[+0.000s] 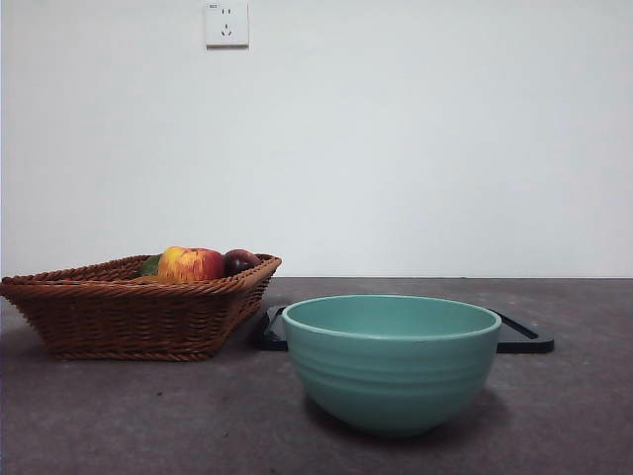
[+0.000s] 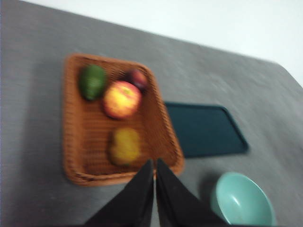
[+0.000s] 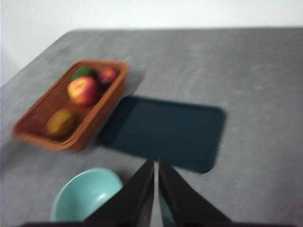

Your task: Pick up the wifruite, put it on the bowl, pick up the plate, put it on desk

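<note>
The wifruite (image 2: pixel 125 145), a small orange-brown fruit, lies in the wicker basket (image 2: pixel 75 142) at the end away from the other fruit; it also shows as the wifruite (image 3: pixel 60 123) in the right wrist view. The basket wall hides it in the front view. The mint-green bowl (image 1: pixel 391 361) stands empty at the front of the desk (image 1: pixel 148 426). Behind it lies the plate (image 1: pixel 524 341), a flat dark teal tray (image 3: pixel 165 130). My left gripper (image 2: pixel 155 163) hangs shut and empty high above the basket's near end. My right gripper (image 3: pixel 156 161) is shut and empty above the tray's edge.
In the basket (image 1: pixel 129 307) also lie a red-and-yellow apple (image 1: pixel 191 264), a dark plum (image 1: pixel 240 261) and a green fruit (image 2: pixel 92 81). The basket stands left of the tray. A white wall with a socket (image 1: pixel 226 24) closes the back.
</note>
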`<state>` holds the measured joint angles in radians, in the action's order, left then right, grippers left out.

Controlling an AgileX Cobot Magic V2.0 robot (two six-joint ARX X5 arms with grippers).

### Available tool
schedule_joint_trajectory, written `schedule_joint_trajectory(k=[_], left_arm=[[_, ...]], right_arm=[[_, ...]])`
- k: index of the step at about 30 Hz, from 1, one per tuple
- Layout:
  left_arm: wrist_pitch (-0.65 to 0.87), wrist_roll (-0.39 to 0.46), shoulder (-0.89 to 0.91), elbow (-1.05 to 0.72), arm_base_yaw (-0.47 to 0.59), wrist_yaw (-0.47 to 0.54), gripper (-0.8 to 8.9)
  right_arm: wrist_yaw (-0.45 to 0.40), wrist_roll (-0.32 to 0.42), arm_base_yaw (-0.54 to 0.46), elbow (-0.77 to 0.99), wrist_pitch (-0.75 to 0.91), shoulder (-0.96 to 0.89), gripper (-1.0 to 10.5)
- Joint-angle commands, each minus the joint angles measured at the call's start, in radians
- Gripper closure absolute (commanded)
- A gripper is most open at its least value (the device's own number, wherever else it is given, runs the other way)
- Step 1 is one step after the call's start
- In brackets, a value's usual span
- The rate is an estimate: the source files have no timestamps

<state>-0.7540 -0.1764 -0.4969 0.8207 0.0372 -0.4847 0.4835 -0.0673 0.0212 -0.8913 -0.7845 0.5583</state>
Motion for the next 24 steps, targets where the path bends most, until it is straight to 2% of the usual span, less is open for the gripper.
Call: schedule_joint_trajectory(k=[1,10,14,19,22,24], left_arm=[[-0.040,0.064,-0.047,0.070,-0.027,-0.026,8.03],[-0.220,0.143,-0.172,0.221,-0.180,-0.069,8.04],[-0.246,0.147,-0.190,0.226,-0.235,-0.074,8.04],[-0.240,0.147,-0.192,0.226,-0.241,-0.073,8.00],[-0.240,0.147,-0.192,0.226,-0.241,-0.073,6.96],[-0.240,0.146,-0.192,0.226,-0.241,-0.073,5.55]], right_arm=[[0.034,0.054,0.034,-0.066,-0.048,0.052,9.4],[0.072,0.126,0.216,-0.198,-0.243,0.174,9.4],[0.093,0.136,0.297,-0.210,-0.273,0.192,9.4],[0.092,0.135,0.315,-0.210,-0.263,0.192,9.4],[0.092,0.135,0.315,-0.210,-0.263,0.192,8.8],[0.090,0.130,0.315,-0.210,-0.263,0.192,7.3]])
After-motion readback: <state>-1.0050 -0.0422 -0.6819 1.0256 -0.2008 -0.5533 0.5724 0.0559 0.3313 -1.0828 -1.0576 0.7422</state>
